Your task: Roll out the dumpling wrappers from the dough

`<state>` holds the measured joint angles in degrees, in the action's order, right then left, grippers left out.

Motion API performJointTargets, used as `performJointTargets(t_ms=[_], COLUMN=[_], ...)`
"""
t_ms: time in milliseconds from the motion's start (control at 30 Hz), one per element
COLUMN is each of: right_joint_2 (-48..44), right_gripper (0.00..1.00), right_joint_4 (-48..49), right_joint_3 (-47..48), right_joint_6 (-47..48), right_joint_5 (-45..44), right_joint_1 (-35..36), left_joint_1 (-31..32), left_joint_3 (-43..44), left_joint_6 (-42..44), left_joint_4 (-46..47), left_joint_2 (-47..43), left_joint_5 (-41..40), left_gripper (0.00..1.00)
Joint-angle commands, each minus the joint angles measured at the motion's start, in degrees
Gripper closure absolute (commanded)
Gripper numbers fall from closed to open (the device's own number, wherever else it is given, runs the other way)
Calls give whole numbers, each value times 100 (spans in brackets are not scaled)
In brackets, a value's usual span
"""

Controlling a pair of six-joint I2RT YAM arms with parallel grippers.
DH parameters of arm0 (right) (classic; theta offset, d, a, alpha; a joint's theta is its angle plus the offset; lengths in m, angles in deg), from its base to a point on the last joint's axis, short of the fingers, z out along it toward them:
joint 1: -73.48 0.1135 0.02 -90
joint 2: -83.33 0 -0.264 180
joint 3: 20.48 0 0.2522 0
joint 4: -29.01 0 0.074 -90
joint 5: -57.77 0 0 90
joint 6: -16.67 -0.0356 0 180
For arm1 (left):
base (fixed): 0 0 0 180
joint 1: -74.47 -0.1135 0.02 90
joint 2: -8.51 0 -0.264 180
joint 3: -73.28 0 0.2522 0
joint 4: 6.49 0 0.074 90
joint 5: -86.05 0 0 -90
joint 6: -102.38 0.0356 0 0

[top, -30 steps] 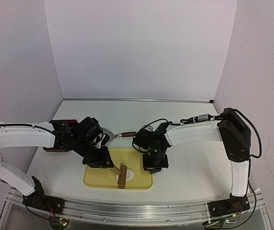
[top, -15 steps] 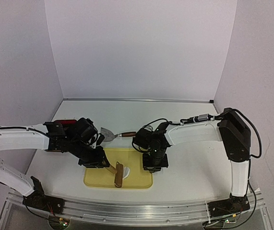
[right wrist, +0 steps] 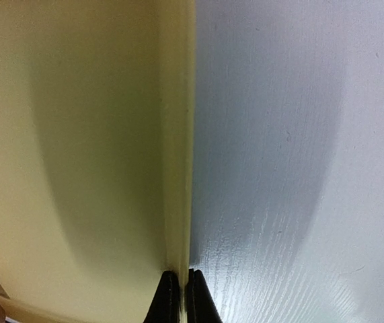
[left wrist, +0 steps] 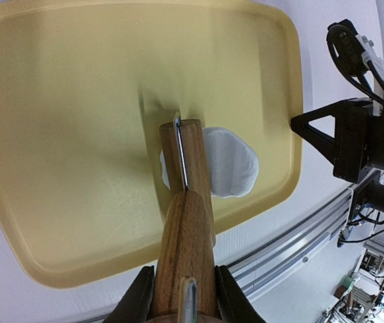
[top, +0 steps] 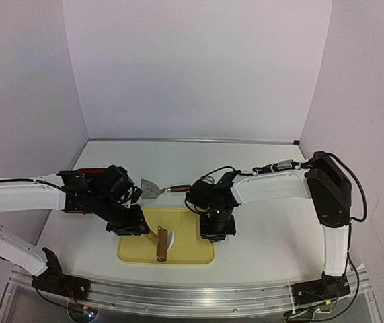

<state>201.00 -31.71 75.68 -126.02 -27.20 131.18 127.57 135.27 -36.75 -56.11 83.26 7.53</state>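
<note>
My left gripper [top: 144, 229] is shut on the handle of a wooden rolling pin [top: 161, 245], seen close in the left wrist view [left wrist: 188, 222] between the jaws [left wrist: 183, 296]. The pin lies on a flattened, roughly oval piece of white dough [left wrist: 235, 161] on the yellow tray [left wrist: 77, 134]. In the top view the dough [top: 171, 237] shows just right of the pin. My right gripper [top: 217, 232] is shut on the tray's right rim [right wrist: 177, 134], pinching it at the fingertips [right wrist: 181, 293]. No round dumpling wrapper discs are in view.
A metal spatula with a wooden handle [top: 154, 189] lies on the table behind the tray [top: 198, 254]. A dark red object [top: 95, 173] sits behind my left arm. The aluminium rail runs along the near table edge [top: 198, 296].
My left gripper has drawn the rolling pin leftward across the tray, over the dough. Slightly less of the dough now shows on the pin's right. The right arm has not moved.
</note>
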Motion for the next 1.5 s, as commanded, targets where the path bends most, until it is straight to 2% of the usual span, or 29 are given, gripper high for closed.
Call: performJointTargets(t_ms=[0, 400, 600, 733, 800, 933, 1033, 1267, 1467], right_joint_2=[-37, -91, -279, -281, -241, -185, -206, -230, -79], right_gripper=[100, 100, 100, 100, 100, 100, 100, 100, 100], right_joint_4=[-1061, -1054, -940, -878, -880, -815, -659, -262, -179], right_joint_3=[-116, -129, 14, 219, 335, 492, 477, 291, 291], right_joint_6=[-36, -6, 217, 694, 1001, 1787, 2318, 2883, 2987], right_joint_5=[-800, -811, -839, -929, -1074, -1133, -937, -293, -122], right_joint_1=[-66, -65, -65, -65, -70, -141, -248, -512, -583], left_joint_1=[-212, -212, -212, -212, -210, -212, -211, -212, -204], left_joint_3=[-561, -419, 354, 1082, 1329, 1645, 1873, 2344, 2752], left_joint_6=[-62, 33, 209, 670, 1249, 2393, 2896, 3409, 3628], left_joint_4=[-2138, -1973, -2267, -2389, -2168, -1702, -1692, -1331, -987], left_joint_2=[363, 337, 209, 91, 3, -65, 67, 642, 1193], left_joint_5=[-1508, -1481, -1732, -1797, -1531, -505, -229, 594, 1259], left_gripper=[100, 100, 100, 100, 100, 100, 100, 100, 100])
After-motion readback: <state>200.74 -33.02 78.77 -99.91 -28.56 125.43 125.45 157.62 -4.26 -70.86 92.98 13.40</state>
